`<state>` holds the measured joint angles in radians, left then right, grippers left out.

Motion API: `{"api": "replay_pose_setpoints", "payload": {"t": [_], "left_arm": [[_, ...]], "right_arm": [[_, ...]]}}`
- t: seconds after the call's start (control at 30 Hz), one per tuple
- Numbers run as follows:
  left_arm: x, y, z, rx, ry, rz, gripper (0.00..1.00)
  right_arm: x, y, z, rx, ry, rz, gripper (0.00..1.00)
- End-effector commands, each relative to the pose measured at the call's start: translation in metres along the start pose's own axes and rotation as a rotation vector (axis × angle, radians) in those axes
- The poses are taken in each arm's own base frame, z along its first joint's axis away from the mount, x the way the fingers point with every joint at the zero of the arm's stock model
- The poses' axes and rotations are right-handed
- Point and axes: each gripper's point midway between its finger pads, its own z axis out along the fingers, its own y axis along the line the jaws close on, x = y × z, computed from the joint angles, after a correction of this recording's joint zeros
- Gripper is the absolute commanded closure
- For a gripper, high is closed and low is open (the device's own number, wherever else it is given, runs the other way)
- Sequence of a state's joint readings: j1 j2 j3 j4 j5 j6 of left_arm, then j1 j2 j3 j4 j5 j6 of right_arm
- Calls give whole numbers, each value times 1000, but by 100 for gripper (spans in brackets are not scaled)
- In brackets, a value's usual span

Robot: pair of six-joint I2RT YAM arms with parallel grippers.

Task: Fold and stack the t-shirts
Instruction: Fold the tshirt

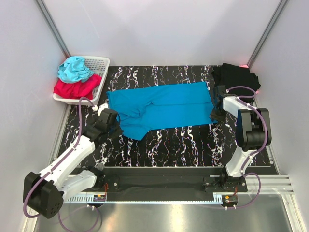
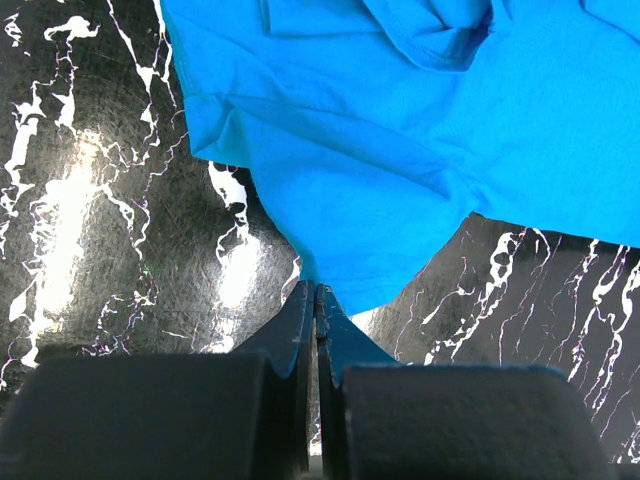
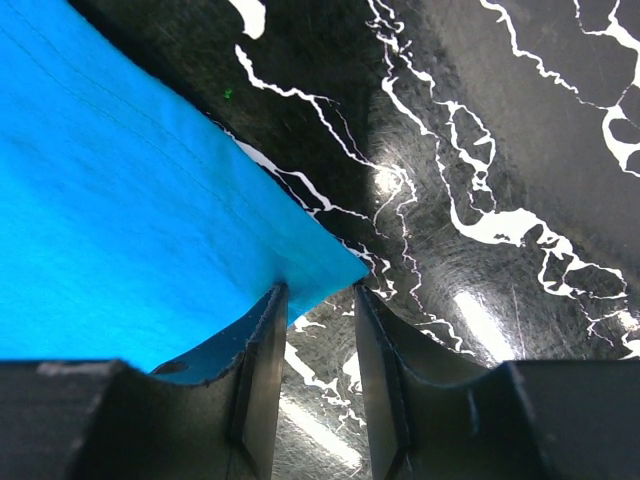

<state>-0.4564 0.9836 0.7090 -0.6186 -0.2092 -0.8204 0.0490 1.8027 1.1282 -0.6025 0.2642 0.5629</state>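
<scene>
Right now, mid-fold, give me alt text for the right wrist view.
A corner of the blue t-shirt lies at the tips of the right arm's two dark fingers, which stand apart, not closed on it. The black, white-veined table fills the rest of the view.

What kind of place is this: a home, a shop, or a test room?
Most likely a robot test cell. Bare white panels between metal posts enclose a black marbled table, two robot arms are bolted at its near edge, and a blue t-shirt lies spread near a basket of clothes.
</scene>
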Motion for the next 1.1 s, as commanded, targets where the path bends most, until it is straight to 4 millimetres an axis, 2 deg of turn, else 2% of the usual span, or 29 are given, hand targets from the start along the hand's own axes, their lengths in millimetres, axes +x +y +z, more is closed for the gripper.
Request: {"api": "replay_pose_setpoints", "payload": {"t": [0.0, 0.23, 0.53, 0.6, 0.63, 0.67, 0.7, 0.9, 1.07], "left_arm": [[-20, -23, -11, 82, -57, -4, 100], [-33, -36, -18, 136, -95, 22, 100], [-42, -49, -26, 185, -113, 37, 100], [-42, -49, -27, 187, -115, 40, 100], [-42, -49, -27, 187, -115, 40, 100], [-42, -49, -27, 187, -113, 40, 100], [-42, -49, -27, 187, -113, 40, 100], [-45, -49, -31, 195, -127, 34, 100], [-59, -50, -45, 202, -188, 19, 100]], "right_arm": [[1, 4, 6, -14, 6, 15, 60], [1, 4, 6, -16, 5, 14, 60], [8, 2, 17, 5, 34, 6, 62], [11, 2, 20, 10, 42, 3, 67], [11, 2, 21, 12, 44, 3, 73], [12, 2, 22, 13, 48, 5, 91], [12, 1, 23, 15, 49, 6, 100], [4, 2, 10, -5, 15, 16, 100], [-12, 0, -19, -25, -40, 19, 100]]}}
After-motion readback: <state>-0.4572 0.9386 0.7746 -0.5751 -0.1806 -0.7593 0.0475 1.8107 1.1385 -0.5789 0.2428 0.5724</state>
